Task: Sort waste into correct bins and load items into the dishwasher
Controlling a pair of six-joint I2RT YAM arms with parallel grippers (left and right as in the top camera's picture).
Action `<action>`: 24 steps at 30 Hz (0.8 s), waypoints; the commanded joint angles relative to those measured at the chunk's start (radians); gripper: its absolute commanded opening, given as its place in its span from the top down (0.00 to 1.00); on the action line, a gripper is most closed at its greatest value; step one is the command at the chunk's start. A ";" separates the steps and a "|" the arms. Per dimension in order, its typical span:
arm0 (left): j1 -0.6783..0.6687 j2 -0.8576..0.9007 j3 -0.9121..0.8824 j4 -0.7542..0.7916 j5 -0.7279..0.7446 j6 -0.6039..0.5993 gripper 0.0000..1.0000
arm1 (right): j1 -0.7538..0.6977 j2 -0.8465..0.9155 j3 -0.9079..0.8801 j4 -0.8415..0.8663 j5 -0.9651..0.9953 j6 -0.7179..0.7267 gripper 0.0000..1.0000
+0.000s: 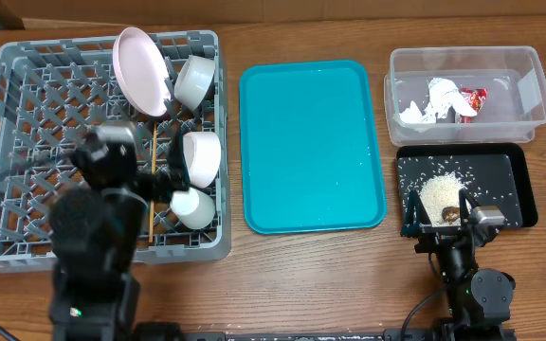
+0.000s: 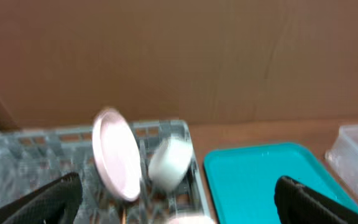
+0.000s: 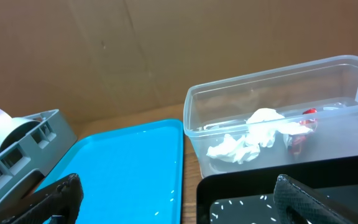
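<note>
Left claw (image 1: pixel 176 170) spread beside white bowl (image 1: pixel 202 156) in rack (image 1: pixel 27 85), right claw (image 1: pixel 439 215) spread over rice (image 1: pixel 437 189) on black tray (image 1: pixel 500 175)

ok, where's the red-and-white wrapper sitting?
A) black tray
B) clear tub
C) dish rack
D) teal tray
B: the wrapper lies inside the clear tub, next to the crumpled paper; both the overhead and right wrist views show it there.
</note>
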 commanded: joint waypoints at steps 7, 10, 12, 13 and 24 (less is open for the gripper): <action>0.006 -0.315 -0.475 0.280 0.021 0.017 0.00 | -0.006 -0.010 -0.010 0.006 -0.002 -0.004 0.00; 0.006 -0.417 -0.596 0.335 0.021 0.019 0.00 | -0.006 -0.010 -0.010 0.006 -0.002 -0.004 0.00; 0.006 -0.491 -0.661 0.339 0.021 0.019 0.00 | -0.006 -0.010 -0.010 0.006 -0.002 -0.004 0.00; 0.006 -0.529 -0.689 0.340 0.021 0.019 0.00 | -0.006 -0.010 -0.010 0.006 -0.002 -0.004 0.00; 0.031 -0.694 -0.813 0.222 -0.008 0.061 0.00 | -0.006 -0.010 -0.010 0.006 -0.002 -0.004 0.00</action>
